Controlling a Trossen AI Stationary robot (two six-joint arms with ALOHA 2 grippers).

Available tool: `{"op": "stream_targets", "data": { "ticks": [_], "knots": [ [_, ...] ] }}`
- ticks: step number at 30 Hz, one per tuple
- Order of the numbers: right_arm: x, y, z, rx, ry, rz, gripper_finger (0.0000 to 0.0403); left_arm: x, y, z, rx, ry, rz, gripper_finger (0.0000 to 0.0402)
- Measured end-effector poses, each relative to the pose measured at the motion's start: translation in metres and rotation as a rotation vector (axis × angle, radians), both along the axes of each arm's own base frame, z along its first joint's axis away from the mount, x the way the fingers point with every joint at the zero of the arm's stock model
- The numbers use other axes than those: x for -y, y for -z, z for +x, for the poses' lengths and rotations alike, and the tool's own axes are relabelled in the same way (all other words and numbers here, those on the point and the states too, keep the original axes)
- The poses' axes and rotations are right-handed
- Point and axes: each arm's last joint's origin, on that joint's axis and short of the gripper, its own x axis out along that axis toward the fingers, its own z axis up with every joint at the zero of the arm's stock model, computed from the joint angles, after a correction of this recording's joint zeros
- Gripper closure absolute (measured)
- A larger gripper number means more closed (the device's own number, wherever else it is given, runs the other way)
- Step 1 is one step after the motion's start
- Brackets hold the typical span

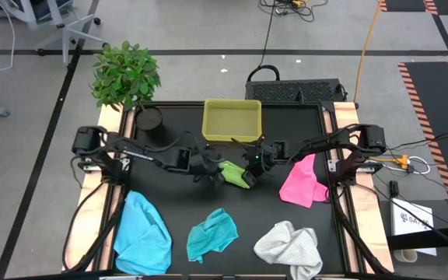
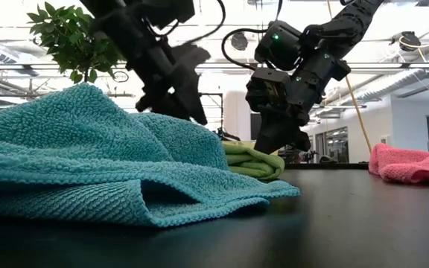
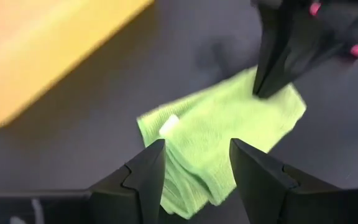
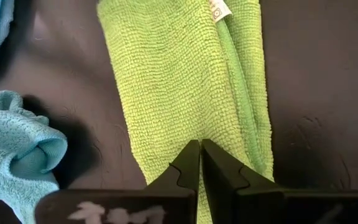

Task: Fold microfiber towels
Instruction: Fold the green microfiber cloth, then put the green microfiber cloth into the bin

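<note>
- Lime green towel (image 1: 236, 173), folded into a thick oblong with a small white tag (image 3: 168, 125) on it, lies at the middle of the black counter (image 1: 286, 222), and both hands meet over it.
- Right hand (image 4: 201, 149) has its fingers pressed together, tips down on the green towel's top layer; nothing shows between them.
- Left hand (image 3: 196, 163) has its fingers apart, one on either side of the towel's near end, with the cloth in the gap but not clamped.
- In the high view the left hand comes at the green towel from 9 o'clock and the right hand from 3 o'clock.
- Yellow-green tray (image 1: 232, 120) sits just past the towel at 12 o'clock, close to it.
- Pink towel (image 1: 302, 183) lies crumpled at 3 o'clock of the green one, under the right arm.
- Teal towel (image 1: 211, 233) lies bunched at 6 o'clock, near the counter's front; in the low view it fills the foreground.
- White towel (image 1: 290, 247) lies crumpled at about 5 o'clock, at the front edge.
- Light blue towel (image 1: 142, 231) lies spread loosely at about 8 o'clock, near the front left corner.
- Leafy plant (image 1: 125, 74) stands at the counter's far left corner, about 10 o'clock, with a dark round cup (image 1: 150, 120) beside it.
</note>
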Motion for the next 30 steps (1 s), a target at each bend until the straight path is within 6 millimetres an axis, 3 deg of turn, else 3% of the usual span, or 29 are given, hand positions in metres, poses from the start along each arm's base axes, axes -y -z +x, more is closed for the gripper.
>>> {"op": "stream_targets", "data": {
  "ticks": [13,19,25,30],
  "knots": [
    [0.0,0.0,0.0,0.0,0.009,0.03,0.0391,0.002,0.048,0.009,-0.137,0.011,-0.041,0.022],
    [-0.004,-0.006,-0.001,0.015,-0.04,0.147,0.0383,0.002,0.051,0.009,-0.146,0.005,-0.046,0.022],
    [-0.002,-0.03,-0.011,0.045,-0.027,0.201,0.0343,-0.001,0.051,0.01,-0.146,0.0,-0.052,0.022],
    [-0.003,-0.035,-0.029,-0.09,0.07,0.201,0.0304,-0.002,0.051,0.01,-0.146,-0.003,-0.052,0.022]
  ]
}}
